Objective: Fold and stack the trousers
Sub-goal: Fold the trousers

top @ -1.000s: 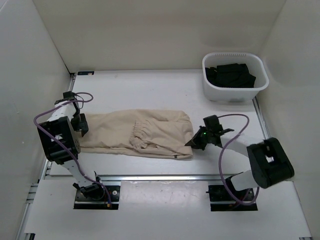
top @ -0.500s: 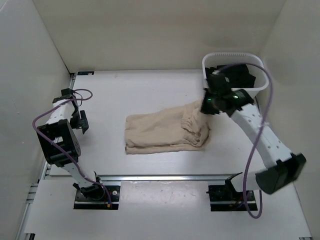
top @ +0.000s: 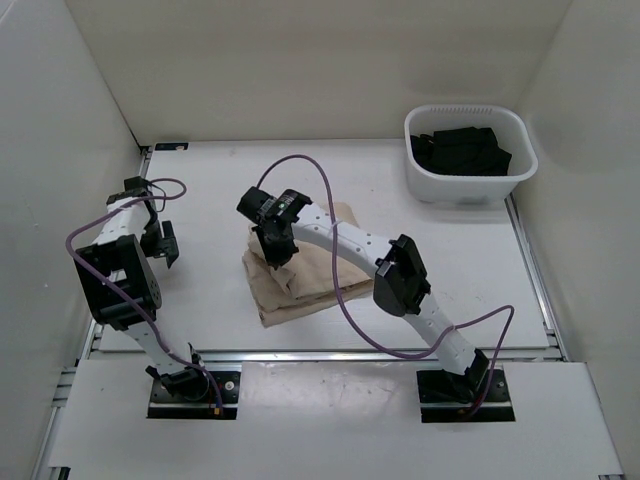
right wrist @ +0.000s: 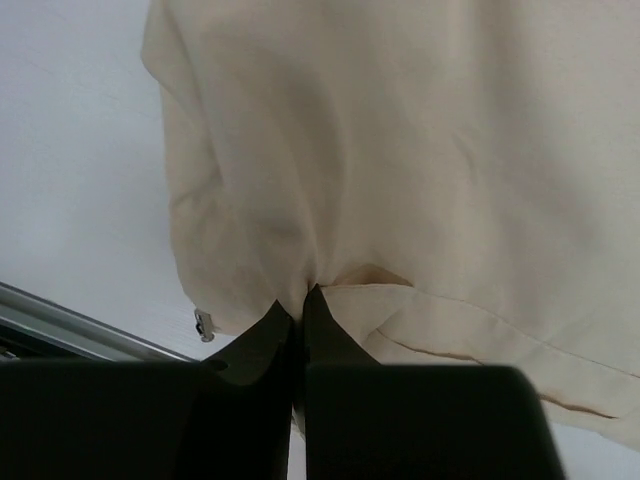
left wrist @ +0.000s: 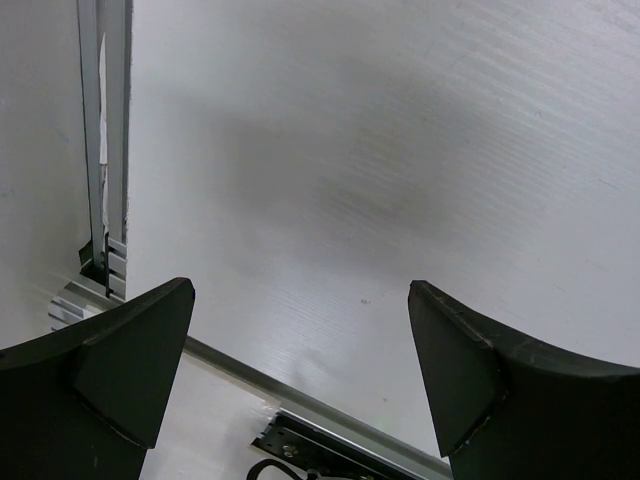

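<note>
The beige trousers (top: 305, 275) lie folded in a small bundle at the table's middle. My right gripper (top: 272, 245) reaches across to the bundle's left end and is shut on a pinch of its fabric. In the right wrist view the trousers (right wrist: 400, 150) fill the frame, the right gripper (right wrist: 298, 296) has both fingers pressed together on a fold, and a small tag (right wrist: 203, 325) hangs at the hem. My left gripper (top: 160, 245) hovers open over bare table at the far left, apart from the trousers. The left wrist view shows the left gripper (left wrist: 300, 300) holding nothing.
A white bin (top: 470, 185) holding black garments (top: 460, 150) stands at the back right. White walls close in the left, back and right sides. A metal rail (top: 330, 352) runs along the table's near edge, also in the left wrist view (left wrist: 330, 425).
My right gripper swung from the back right, near the bin, to the bundle's left end, carrying fabric over. The trousers are now a shorter, thicker bundle. The left arm stayed put.
</note>
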Tool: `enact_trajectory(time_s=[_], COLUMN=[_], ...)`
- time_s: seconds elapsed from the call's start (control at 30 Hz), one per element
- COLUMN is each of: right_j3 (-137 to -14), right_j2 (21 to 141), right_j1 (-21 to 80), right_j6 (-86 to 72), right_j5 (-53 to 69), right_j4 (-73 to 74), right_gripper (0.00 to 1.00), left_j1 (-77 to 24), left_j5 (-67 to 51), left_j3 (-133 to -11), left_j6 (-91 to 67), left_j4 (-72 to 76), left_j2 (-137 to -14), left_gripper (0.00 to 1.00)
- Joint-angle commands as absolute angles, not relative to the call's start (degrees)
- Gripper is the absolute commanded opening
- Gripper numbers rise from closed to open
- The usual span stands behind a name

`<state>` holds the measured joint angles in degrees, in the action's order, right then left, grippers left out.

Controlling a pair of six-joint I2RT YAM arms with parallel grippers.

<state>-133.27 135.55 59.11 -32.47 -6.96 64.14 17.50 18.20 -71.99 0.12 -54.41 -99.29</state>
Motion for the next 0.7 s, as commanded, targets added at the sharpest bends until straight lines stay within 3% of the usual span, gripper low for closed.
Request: enact_trajectory(time_s=[0.0, 0.53, 0.6, 0.63, 0.67], right_j3=[-134.56, -133.95, -132.19, -131.40, -130.79], right_j2=[132.18, 139.92, 139.22, 138.44, 137.64], right_j1=[57.04, 61.00, 61.00, 61.52, 61.52], right_j6=[-31.30, -24.52, -23.74, -23.03, -20.85], right_j5=[-4.92, -1.23, -0.71, 0.17, 1.22], right_j4=[60.13, 53.96, 52.48, 51.86, 51.86], right_gripper=[0.00, 0.00, 0.15, 0.28, 0.50], left_j1=[17.31, 17.31, 17.31, 17.31, 17.31], left_j5=[17.58, 18.63, 18.63, 18.63, 18.63], left_j3=[-74.35, -73.21, -73.21, -73.21, -73.21], left_j6=[0.00, 0.00, 0.00, 0.00, 0.00], left_j4=[-54.32, -53.79, -53.79, -53.79, -53.79], left_j2=[-100.11, -100.63, -100.63, -100.63, -100.63], left_gripper=[1.00, 1.00, 1.00, 1.00, 1.00])
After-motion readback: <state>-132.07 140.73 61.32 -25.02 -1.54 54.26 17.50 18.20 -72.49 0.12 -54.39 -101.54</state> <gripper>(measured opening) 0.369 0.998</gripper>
